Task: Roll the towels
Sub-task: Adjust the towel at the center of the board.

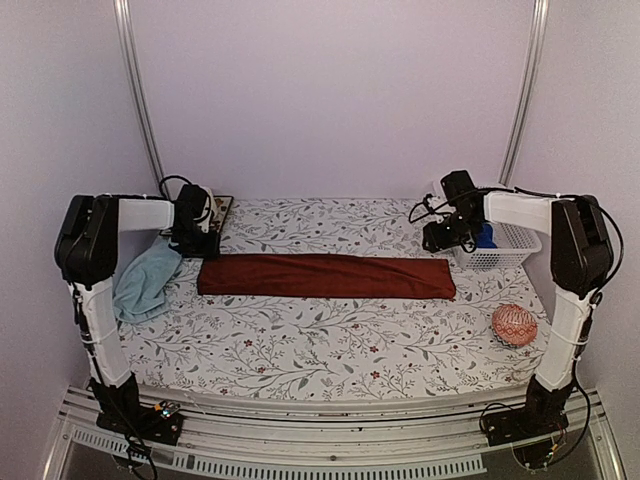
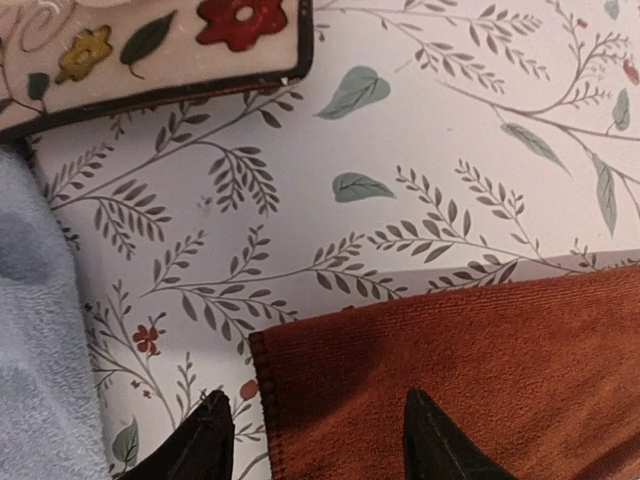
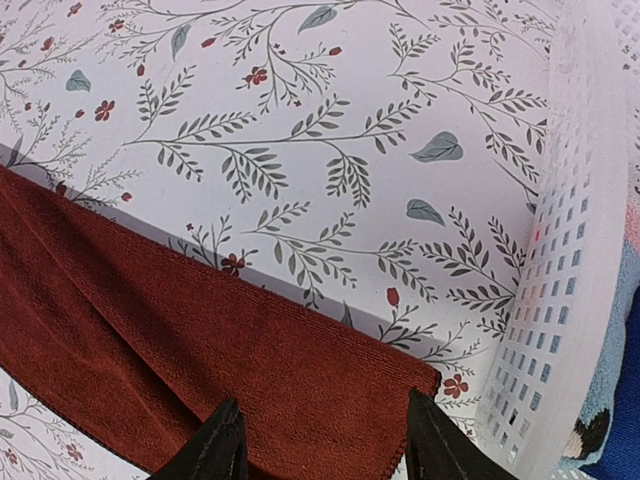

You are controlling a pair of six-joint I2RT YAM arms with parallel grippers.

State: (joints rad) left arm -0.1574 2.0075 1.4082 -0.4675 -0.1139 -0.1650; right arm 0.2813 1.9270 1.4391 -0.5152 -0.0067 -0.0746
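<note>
The dark maroon towel [image 1: 326,276] lies flat as a long folded strip across the middle of the table. A pale light blue towel [image 1: 147,280] sits crumpled at the left edge. My left gripper [image 1: 196,238] hovers over the maroon towel's left end, jaws open. In the left wrist view one fingertip is off the towel's edge [image 2: 262,400] and the other is over the cloth; the left gripper [image 2: 320,440] pinches nothing. My right gripper [image 1: 446,236] is over the right end. In the right wrist view the right gripper [image 3: 326,440] stands open above the maroon towel's corner [image 3: 300,380].
A white perforated basket [image 1: 508,246] stands at the back right, close to the right gripper, its wall [image 3: 560,300] beside the towel's corner, with a blue object [image 3: 612,420] inside. An orange-pink ball [image 1: 514,325] lies at the right. A flower-patterned flat object [image 2: 150,45] sits back left.
</note>
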